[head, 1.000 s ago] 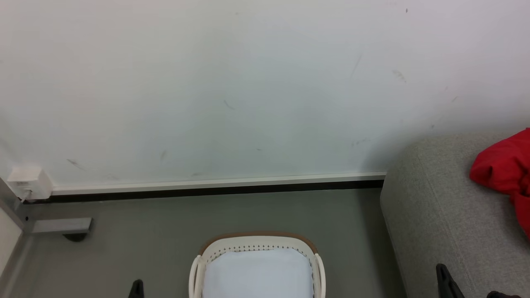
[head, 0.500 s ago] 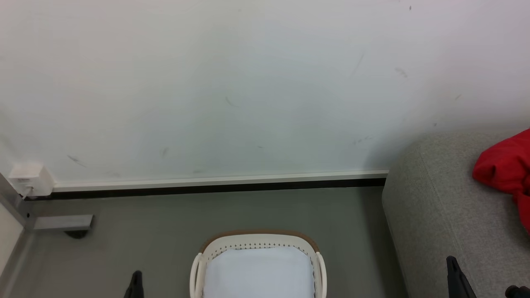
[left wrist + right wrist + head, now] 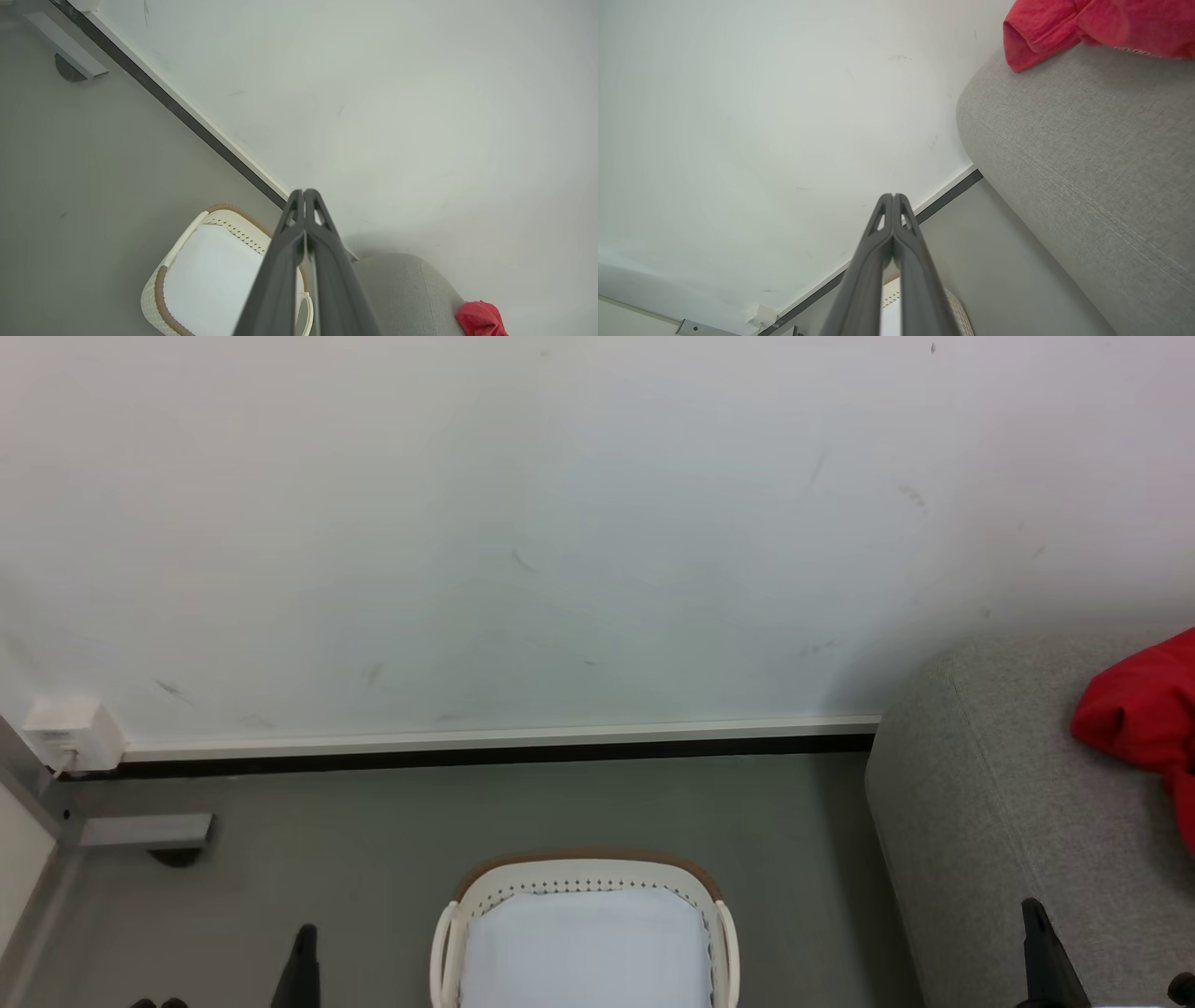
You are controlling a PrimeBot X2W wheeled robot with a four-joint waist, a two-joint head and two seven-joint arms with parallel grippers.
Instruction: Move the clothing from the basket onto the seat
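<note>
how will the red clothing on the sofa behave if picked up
Probably floppy: the red clothing lies bunched in soft folds on the grey sofa, so it would likely drape from wherever it is pinched. It looks like thin fabric, so probably light. Unlikely to roll on that textured upholstery.

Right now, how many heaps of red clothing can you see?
1: a bright red heap on the grey fabric sofa. The oval cream plastic basket looks bare; its near end is hidden.
</note>
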